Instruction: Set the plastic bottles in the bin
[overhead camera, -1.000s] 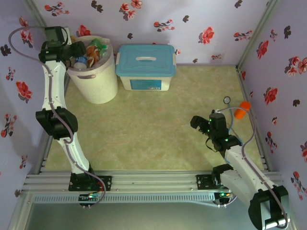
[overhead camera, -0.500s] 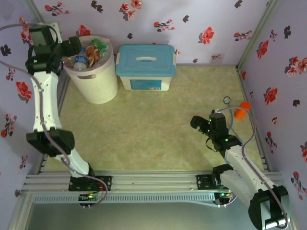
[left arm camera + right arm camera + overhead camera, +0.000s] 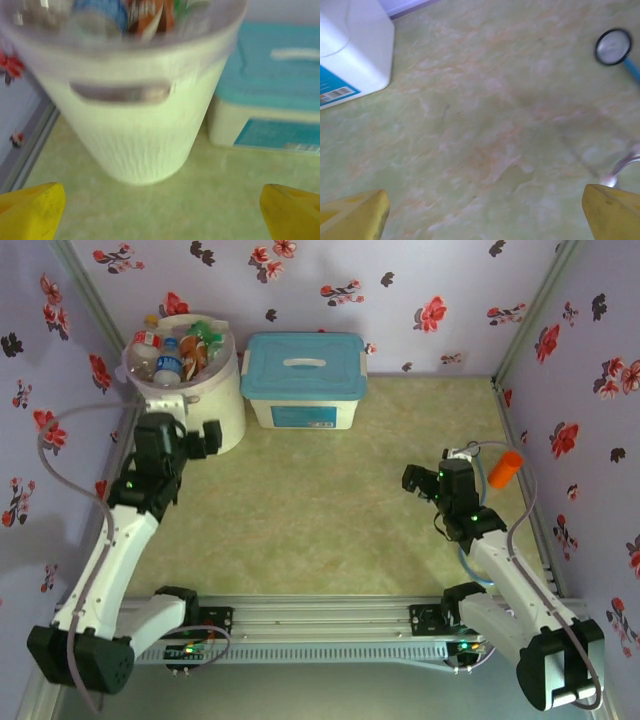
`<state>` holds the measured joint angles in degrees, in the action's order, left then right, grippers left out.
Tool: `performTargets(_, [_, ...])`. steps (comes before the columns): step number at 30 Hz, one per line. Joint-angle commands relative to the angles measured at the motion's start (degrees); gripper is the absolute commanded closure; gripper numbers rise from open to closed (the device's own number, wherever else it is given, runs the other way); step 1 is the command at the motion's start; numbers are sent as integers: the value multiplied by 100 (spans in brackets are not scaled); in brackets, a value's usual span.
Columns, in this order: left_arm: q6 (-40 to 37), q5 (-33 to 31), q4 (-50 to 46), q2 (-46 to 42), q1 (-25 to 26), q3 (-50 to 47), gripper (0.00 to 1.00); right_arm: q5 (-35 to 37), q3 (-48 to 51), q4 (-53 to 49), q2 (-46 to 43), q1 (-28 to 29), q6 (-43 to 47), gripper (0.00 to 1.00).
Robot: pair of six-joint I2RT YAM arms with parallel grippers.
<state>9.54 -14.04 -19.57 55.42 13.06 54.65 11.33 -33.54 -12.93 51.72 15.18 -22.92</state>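
bin [image 3: 205, 420]: upright at 11 o'clock of the table [image 3: 330, 510], just beside the blue-lidded box [image 3: 305, 365] at its 3 o'clock
bottles [image 3: 172, 362]: heaped inside the bin to its rim; every one I can make out lies there
left gripper [image 3: 203, 438]: spread wide, nothing between, at rim height by the bin's wall at its 6 o'clock
right gripper [image 3: 416, 480]: spread wide, empty, over bare table at 3 o'clock, near the orange cup [image 3: 505, 468]
handling: probably light, thin-walled, smooth; would dent under a hard squeeze, roll if nudged
hold: across the labelled mid-body, square to its long axis, closing gently
task: looks all but done
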Motion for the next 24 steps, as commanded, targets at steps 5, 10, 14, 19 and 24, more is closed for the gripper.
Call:
performTargets(5, [-254, -1158, 1797, -577, 31, -2104, 0, 1845, -56, 914, 637, -55, 1428, 1])
performTargets(10, [-578, -1204, 3177, 35, -196, -2777, 0, 1846, 332, 2012, 1203, -93, 1867, 1])
performTargets(14, [-730, -1098, 4176, 754, -389, -3060, 0, 1726, 762, 3181, 1606, -126, 2116, 1])
performTargets(19, [-732, -663, 5396, 1548, -740, -3328, 0, 1597, 1179, 4295, 2093, -173, 2153, 1])
performTargets(24, [-732, -439, 6170, 2158, -856, -3354, 0, 1529, 1443, 5377, 2337, -277, 2224, 1])
